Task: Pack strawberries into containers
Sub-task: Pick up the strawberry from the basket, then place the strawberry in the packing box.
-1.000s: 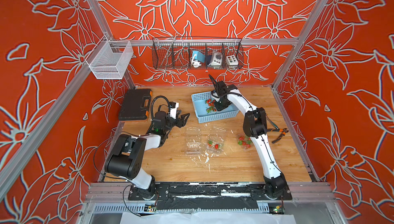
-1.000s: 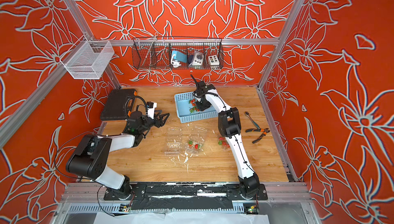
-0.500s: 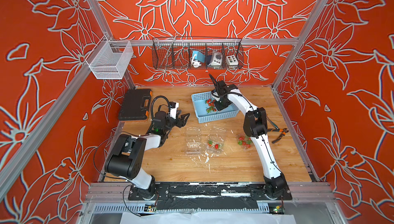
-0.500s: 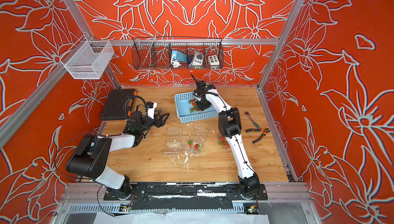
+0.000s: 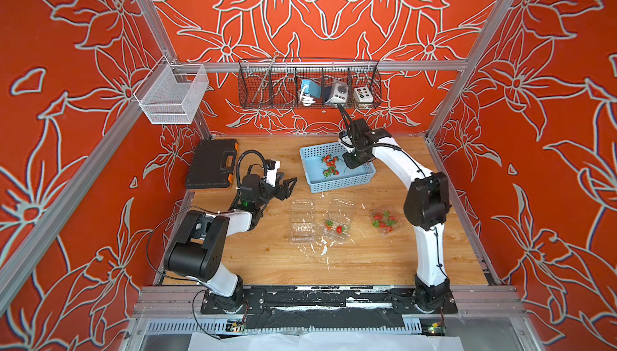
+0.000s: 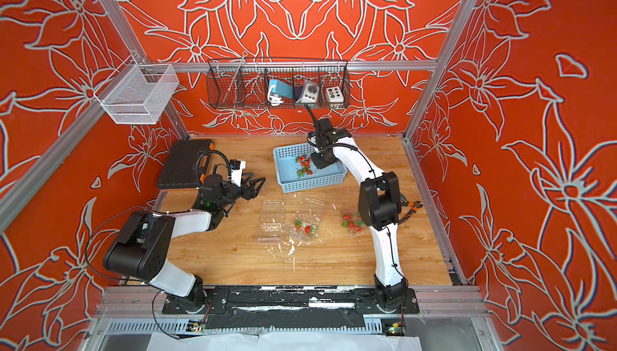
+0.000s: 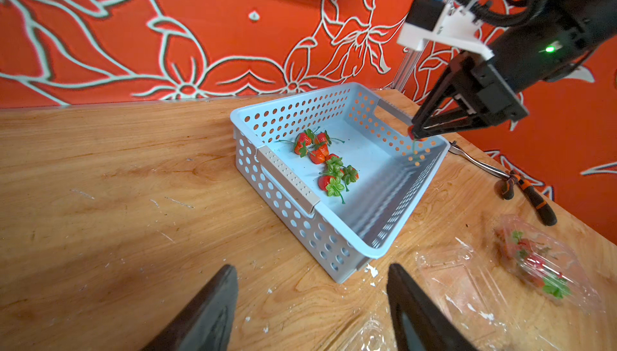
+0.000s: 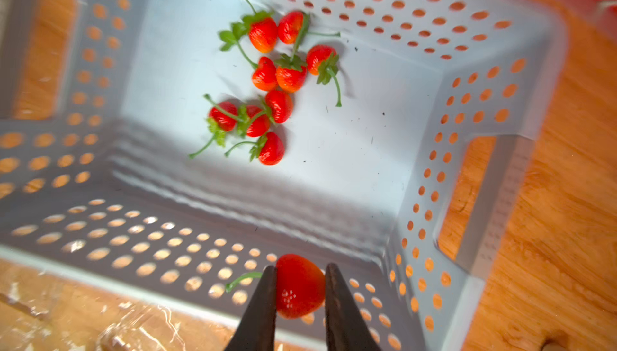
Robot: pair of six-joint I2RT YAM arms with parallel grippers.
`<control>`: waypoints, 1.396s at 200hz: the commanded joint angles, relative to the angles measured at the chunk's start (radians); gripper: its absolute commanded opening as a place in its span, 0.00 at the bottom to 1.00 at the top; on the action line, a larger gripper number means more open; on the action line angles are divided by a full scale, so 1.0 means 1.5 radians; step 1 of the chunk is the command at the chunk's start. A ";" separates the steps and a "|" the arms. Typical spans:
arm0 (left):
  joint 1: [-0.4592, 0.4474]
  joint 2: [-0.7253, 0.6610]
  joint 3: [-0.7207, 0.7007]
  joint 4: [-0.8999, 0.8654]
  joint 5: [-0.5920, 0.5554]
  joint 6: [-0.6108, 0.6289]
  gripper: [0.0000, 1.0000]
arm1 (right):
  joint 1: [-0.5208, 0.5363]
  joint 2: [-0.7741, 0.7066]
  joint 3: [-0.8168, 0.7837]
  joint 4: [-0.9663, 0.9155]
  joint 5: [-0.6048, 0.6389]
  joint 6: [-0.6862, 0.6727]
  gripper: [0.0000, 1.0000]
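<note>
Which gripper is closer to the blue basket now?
Right. The right gripper, shut on a strawberry, hangs over the blue basket near its wall. The left gripper, open, sits outside the basket, apart from it, off one end.

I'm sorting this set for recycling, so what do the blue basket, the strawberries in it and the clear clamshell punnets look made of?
Blue basket: moulded plastic, matte pale blue, with regular round holes.
Strawberries: probably artificial, plastic or foam; uniform glossy red skins, thin wire-like green stems.
Clamshell punnets: thin clear plastic, glossy; wood grain shows through and the ribs glint.
</note>
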 commanded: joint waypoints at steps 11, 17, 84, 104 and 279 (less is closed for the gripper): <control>-0.003 -0.006 0.006 0.013 0.008 0.005 0.70 | 0.061 -0.130 -0.162 0.076 -0.017 0.027 0.17; -0.002 -0.006 0.006 0.014 0.009 0.004 0.70 | 0.073 -0.153 -0.197 0.088 -0.019 0.031 0.17; -0.005 -0.008 0.004 0.016 0.008 0.003 0.70 | 0.151 -0.302 -0.460 0.137 -0.063 0.090 0.18; -0.004 -0.007 0.004 0.015 0.008 0.003 0.70 | 0.176 -0.308 -0.509 0.162 -0.087 0.109 0.19; -0.005 -0.009 0.002 0.018 0.009 0.001 0.70 | 0.239 -0.268 -0.446 0.135 -0.008 0.104 0.40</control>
